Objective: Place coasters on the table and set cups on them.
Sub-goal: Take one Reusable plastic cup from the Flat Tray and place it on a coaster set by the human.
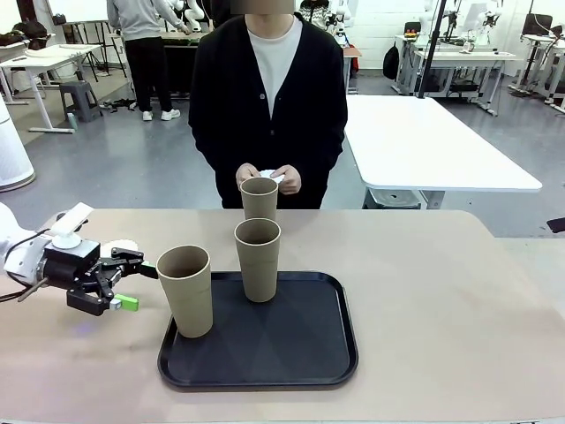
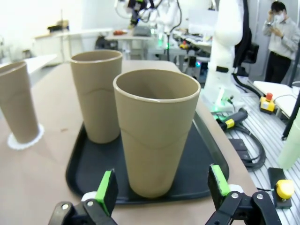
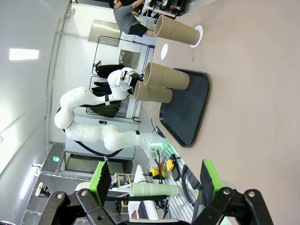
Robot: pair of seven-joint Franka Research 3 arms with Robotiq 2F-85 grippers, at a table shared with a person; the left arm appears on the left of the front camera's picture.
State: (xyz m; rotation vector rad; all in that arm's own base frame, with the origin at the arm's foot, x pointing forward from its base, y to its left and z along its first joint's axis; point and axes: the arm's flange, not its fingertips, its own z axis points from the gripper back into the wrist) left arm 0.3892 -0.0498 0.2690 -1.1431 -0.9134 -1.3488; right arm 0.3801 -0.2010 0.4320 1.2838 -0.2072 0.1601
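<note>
The cups [image 1: 186, 289] are noted as matt tan and smooth-walled, with a faint step line round the body; the material cannot be told. The tray [image 1: 300, 353] is recorded as black, plastic-looking, with a low-sheen floor and a slightly glossier rim. The table [image 1: 441, 291] is seen as smooth, matt beige. The coaster [image 2: 36, 136] is read as thin white paper. Smooth green pads [image 2: 105, 185] are fitted to the matt black left gripper [image 1: 137, 287].
</note>
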